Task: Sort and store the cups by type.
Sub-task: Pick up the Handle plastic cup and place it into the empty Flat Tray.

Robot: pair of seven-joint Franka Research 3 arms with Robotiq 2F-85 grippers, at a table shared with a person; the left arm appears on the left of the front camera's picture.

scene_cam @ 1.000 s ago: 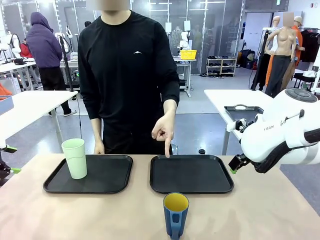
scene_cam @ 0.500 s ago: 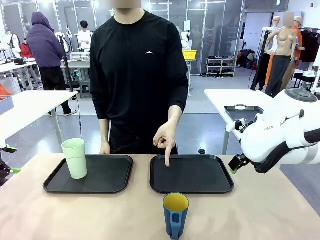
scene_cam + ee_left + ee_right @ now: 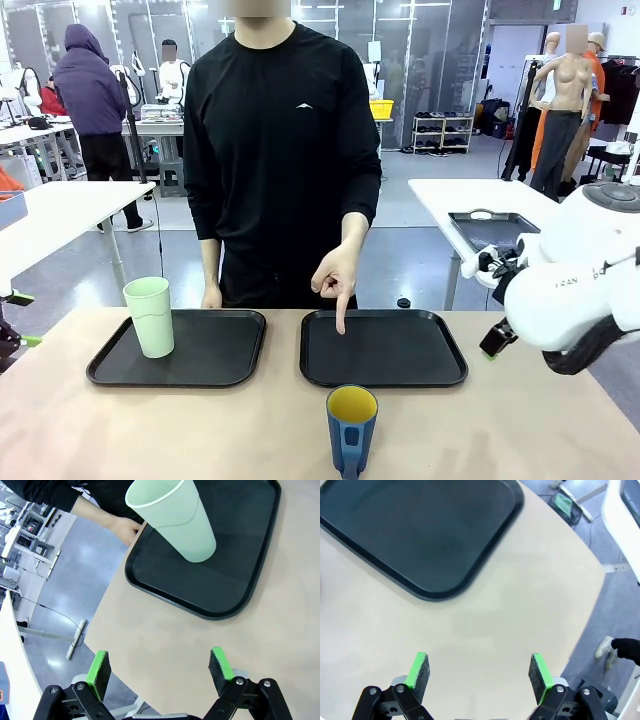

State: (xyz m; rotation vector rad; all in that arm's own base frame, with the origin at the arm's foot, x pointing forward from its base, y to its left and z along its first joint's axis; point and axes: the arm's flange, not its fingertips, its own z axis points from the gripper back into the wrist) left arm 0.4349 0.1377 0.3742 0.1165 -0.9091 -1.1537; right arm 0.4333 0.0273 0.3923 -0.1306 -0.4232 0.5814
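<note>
While the person's pointing hand (image 3: 337, 283) aims one finger down at the far edge of the right tray (image 3: 400, 350), we find the dark blue mug (image 3: 351, 428) standing upright on the bare tabletop (image 3: 520, 420). It is just in front of that tray, not on it, with its yellow inside showing and its handle turned toward the robot's side. Does the fingertip actually touch the tray? From the front view we cannot quite tell, though it looks very close.

Over on the left tray (image 3: 215, 350), the mint-green tumbler (image 3: 149, 316) stands upright near the tray's left end, mouth up. The person's other hand (image 3: 125, 529) rests at the far rim of that tray, just behind the tumbler.

Now the left gripper (image 3: 158, 655): its jaws are spread wide with nothing between the green pads (image 3: 98, 670), and it hangs over bare tabletop off the left tray's corner, near the table's edge. The right gripper (image 3: 479, 656) is likewise wide apart and empty, above bare tabletop beside a corner of the right tray. From the front, we see the white right arm (image 3: 580, 290) off the tabletop's right side, well apart from the mug.
</note>
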